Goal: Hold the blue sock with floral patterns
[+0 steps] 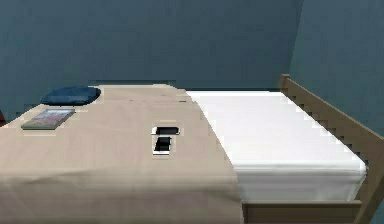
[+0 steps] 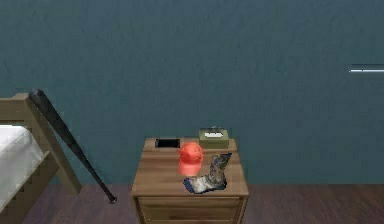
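Observation:
A blue-grey sock with a floral pattern (image 2: 208,176) lies on a wooden nightstand (image 2: 150,186), near its front edge in the arm side view. The sock's cuff stands up at the right and its foot points left. A red rounded thing (image 2: 191,157) sits just behind it, touching or nearly touching.
On the nightstand's back half lie a dark flat device (image 2: 166,144) and a small box (image 2: 214,136). A dark bat (image 2: 72,145) leans on the bed's wooden frame (image 2: 30,130). The forward view has a bed (image 1: 290,140) with tan blanket (image 1: 100,160), blue cushion (image 1: 70,95), book (image 1: 48,119), two small devices (image 1: 164,138).

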